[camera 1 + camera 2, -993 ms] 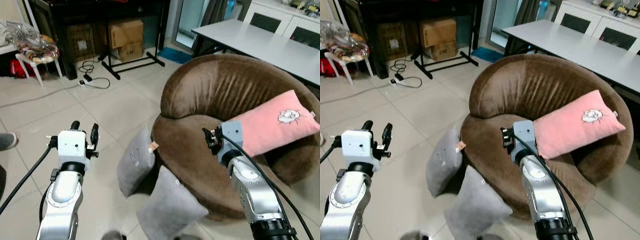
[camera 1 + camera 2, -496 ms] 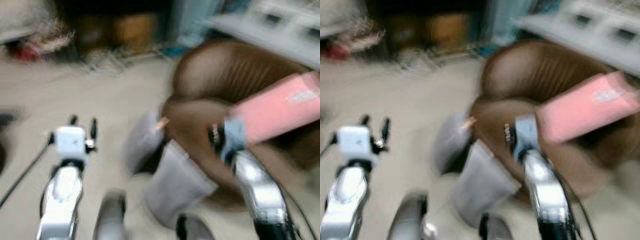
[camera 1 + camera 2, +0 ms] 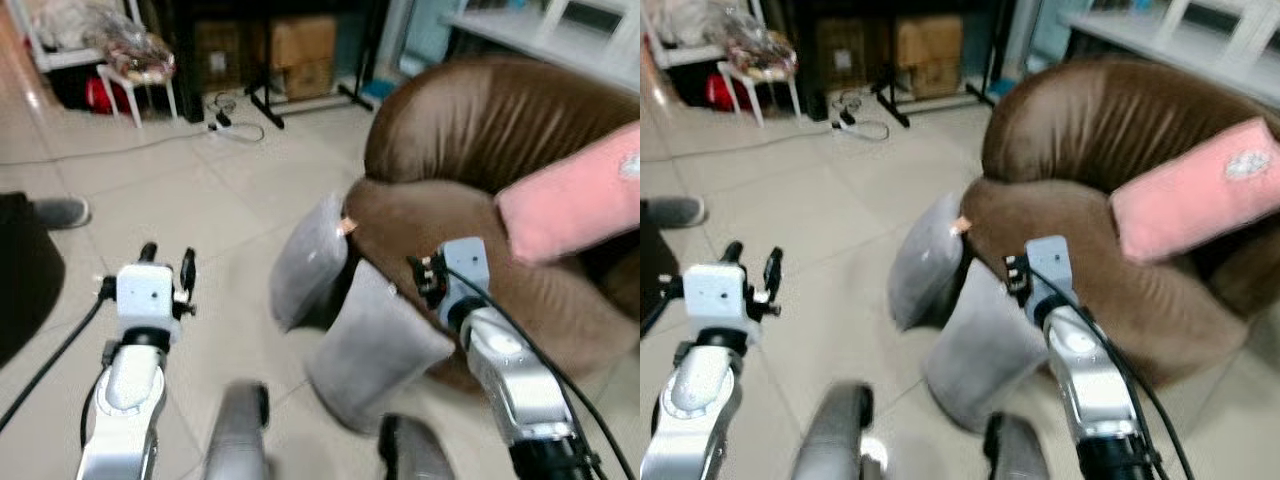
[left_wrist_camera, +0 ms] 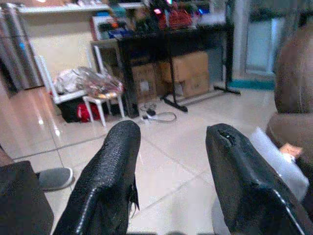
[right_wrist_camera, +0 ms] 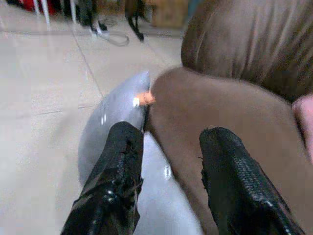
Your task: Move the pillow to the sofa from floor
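The left tool (image 4: 168,181) holds its black fingers (image 4: 105,183) apart over tiled floor (image 4: 166,156), facing cardboard boxes (image 4: 188,73) and a white stool (image 4: 100,100).

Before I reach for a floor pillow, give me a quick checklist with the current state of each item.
1. Left gripper open and empty: ok.
2. Right gripper open and empty: ok.
3. Two grey pillows on the floor against the sofa, the nearer pillow and the farther pillow: ok.
4. Right gripper over the nearer pillow: ok, not yet touching.
5. Free room on the sofa seat beside the pink pillow: ok.
6. Robot standing steady: cannot tell, the lower edge is blurred.
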Controlling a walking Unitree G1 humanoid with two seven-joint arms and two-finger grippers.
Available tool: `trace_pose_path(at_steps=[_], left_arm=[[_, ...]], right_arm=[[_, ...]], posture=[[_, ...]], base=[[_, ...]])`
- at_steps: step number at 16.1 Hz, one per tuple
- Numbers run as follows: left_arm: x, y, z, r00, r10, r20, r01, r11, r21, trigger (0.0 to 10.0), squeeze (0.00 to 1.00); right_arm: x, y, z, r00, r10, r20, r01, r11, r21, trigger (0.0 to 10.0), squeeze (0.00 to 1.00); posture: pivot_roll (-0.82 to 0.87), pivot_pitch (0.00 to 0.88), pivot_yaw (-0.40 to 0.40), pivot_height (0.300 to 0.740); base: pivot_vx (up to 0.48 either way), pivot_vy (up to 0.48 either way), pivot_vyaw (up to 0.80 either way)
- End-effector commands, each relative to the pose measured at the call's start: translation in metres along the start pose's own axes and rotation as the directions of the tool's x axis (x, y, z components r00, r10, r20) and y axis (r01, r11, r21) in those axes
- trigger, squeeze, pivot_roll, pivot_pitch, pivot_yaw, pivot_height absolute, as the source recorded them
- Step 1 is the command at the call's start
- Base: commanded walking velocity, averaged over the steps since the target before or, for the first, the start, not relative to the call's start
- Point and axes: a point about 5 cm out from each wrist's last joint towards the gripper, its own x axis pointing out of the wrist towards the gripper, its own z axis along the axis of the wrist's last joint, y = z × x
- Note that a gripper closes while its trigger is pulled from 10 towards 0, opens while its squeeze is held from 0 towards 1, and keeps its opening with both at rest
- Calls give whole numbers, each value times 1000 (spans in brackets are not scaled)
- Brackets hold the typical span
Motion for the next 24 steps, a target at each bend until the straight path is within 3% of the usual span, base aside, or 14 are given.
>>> trace_pose_path(at_steps=[1, 4, 9, 14, 24], left_arm=[[3, -4, 4, 1000, -20, 21, 21, 1000, -17, 10000, 0], [9, -2, 3, 998, -52, 22, 52, 998, -19, 10000, 0], [11, -1, 5, 997, -78, 28, 79, 997, -25, 10000, 0], [10, 0, 4, 997, -68, 30, 69, 997, -33, 10000, 0], [10, -2, 3, 997, -72, 27, 73, 996, -43, 10000, 0]], right_arm=[[0, -6, 4, 1000, -20, 17, 20, 1000, -17, 10000, 0], [5, -2, 0, 999, -32, 17, 32, 999, -5, 10000, 0], [4, 6, -15, 999, -35, 14, 35, 999, 2, 10000, 0], [4, -5, -25, 1000, -22, 15, 22, 1000, -14, 10000, 0], [9, -8, -24, 1000, -24, 15, 24, 1000, -14, 10000, 0]], posture=[[38, 0, -85, 611], [35, 0, -27, 611], [38, 0, -20, 611], [41, 0, -39, 611], [37, 0, -41, 596]], base=[[277, 0, 0], [331, 0, 0], [396, 0, 0], [429, 0, 0], [326, 0, 0]])
